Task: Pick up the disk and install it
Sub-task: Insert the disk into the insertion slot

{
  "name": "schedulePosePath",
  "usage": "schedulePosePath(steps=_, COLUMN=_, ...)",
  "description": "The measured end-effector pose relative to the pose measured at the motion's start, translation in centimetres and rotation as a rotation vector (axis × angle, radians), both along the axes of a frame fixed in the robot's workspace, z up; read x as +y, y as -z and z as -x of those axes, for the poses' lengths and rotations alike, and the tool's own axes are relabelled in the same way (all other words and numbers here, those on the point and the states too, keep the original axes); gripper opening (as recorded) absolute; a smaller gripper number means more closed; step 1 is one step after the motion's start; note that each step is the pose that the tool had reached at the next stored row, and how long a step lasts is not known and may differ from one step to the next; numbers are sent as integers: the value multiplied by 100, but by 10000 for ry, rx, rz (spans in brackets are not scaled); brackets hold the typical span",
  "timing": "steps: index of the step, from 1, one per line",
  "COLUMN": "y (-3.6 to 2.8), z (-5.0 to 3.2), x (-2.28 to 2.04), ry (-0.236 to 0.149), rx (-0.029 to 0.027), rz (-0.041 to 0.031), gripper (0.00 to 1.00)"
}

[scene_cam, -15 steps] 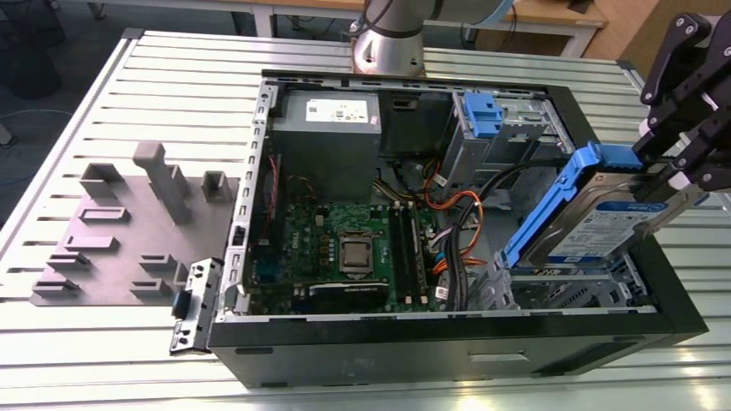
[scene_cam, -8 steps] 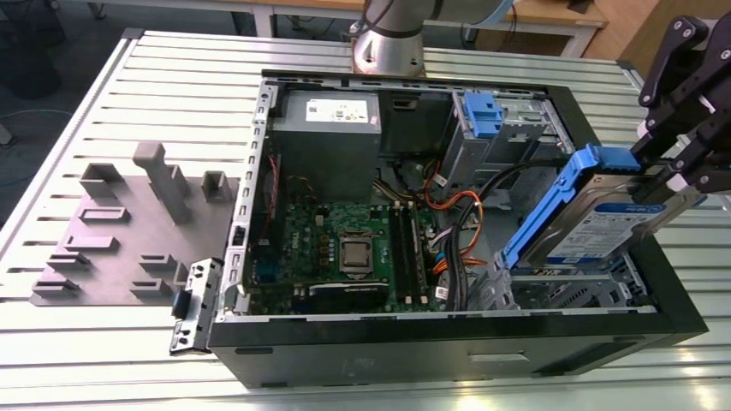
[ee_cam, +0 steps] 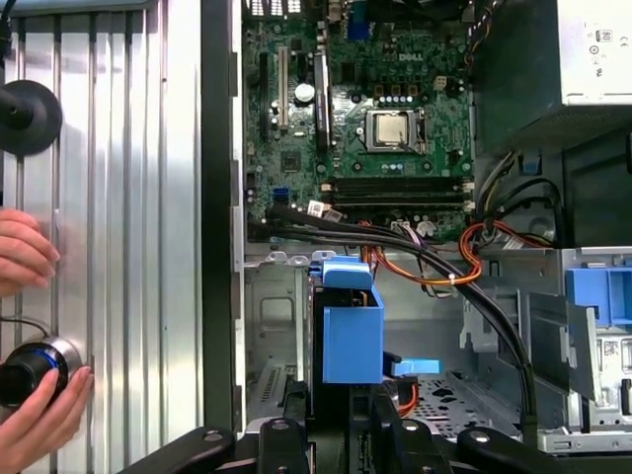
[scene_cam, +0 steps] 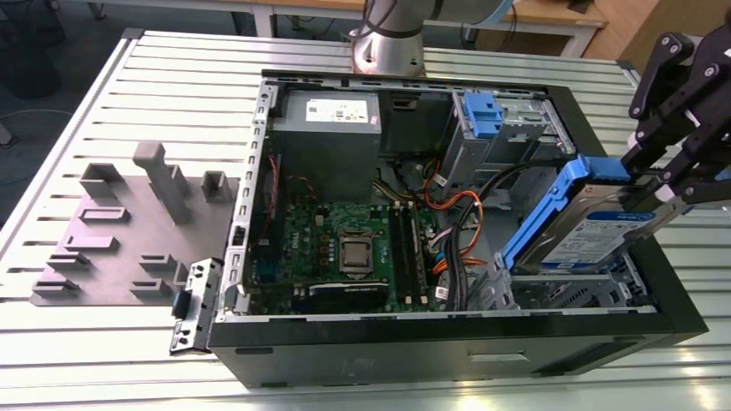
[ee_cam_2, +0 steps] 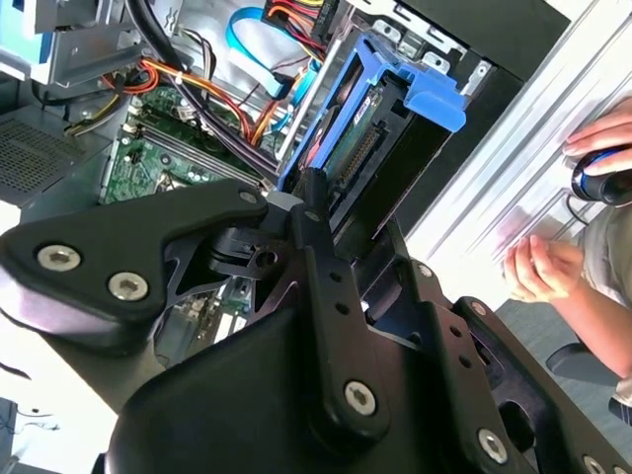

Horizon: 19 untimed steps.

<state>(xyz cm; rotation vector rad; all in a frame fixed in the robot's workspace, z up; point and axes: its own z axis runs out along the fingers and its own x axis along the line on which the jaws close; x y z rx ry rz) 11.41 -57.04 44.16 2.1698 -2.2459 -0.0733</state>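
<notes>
Currently held: the disk (scene_cam: pixel 588 231), a silver-grey hard drive with blue edge rails and a white-and-blue label, is clear of the table. It hangs tilted over a corner of the computer case (scene_cam: pixel 457 342), at about 3 o'clock from the motherboard (scene_cam: pixel 342 248) in the exterior view.
Gripper: the gripper (scene_cam: pixel 649 184) has its fingers pressed onto the disk's upper end, pinching it; holding that end seems meant to leave the lower end free.
Attitude: the lower end dips inside the case wall, apparently slanted to line up with the bay.
Drive bay: the open metal drive bay (scene_cam: pixel 571 291) lies just beneath the disk, at 3 o'clock from the motherboard; the disk is not yet seated.
Cables: orange and black cables (scene_cam: pixel 463 205) run near the disk's blue rail, which probably explains the approach from above.
Other drive: a blue-fronted unit (scene_cam: pixel 485 116) sits at 1 o'clock, in its own cage.
Power supply: the grey power-supply box (scene_cam: pixel 325 128) is at 12 o'clock.
Outside: a grey fixture plate (scene_cam: pixel 115 231) lies at 9 o'clock on the slatted table (scene_cam: pixel 115 368).
Person: a hand (ee_cam: pixel 44 420) cups a round knob (ee_cam: pixel 25 370) beside the case.
</notes>
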Motion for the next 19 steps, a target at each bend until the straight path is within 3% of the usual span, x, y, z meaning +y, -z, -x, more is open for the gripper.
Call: schedulePosePath(steps=19, y=322, z=0, x=0, ry=0, rx=5, rz=36, gripper=35)
